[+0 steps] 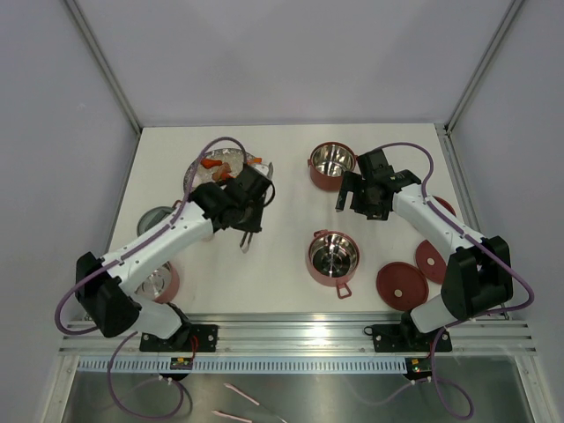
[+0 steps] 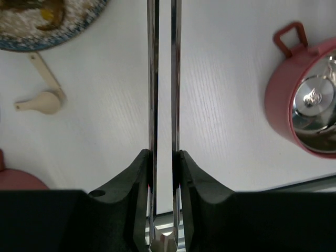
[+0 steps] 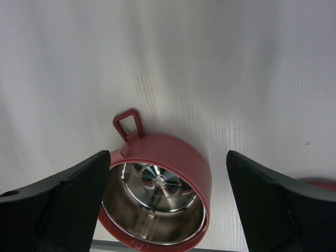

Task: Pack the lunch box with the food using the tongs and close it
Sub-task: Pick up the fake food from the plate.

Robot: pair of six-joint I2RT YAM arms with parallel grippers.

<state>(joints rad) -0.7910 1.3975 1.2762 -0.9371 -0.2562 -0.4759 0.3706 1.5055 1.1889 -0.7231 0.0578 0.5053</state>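
My left gripper (image 2: pixel 164 155) is shut on the tongs (image 2: pixel 153 79). Their two silvery arms are squeezed nearly parallel and run straight out over the table. The food (image 1: pixel 211 163), orange and brown pieces, lies on the grey speckled plate (image 1: pixel 196 176) to the left of the tongs. One empty red lunch box tier (image 1: pixel 333 256) stands mid-table; the left wrist view shows it (image 2: pixel 310 100) to the right of the tongs. My right gripper (image 3: pixel 168 155) hangs open near an empty tier (image 3: pixel 173 157), with nothing between its fingers. Another tier (image 1: pixel 332 165) stands at the back.
Three flat red lids (image 1: pixel 402 284) lie at the right beside the right arm. A further red tier (image 1: pixel 163 284) sits under the left arm near the front edge. A small beige spoon-shaped piece (image 2: pixel 39 100) lies on the table below the plate (image 2: pixel 52 31).
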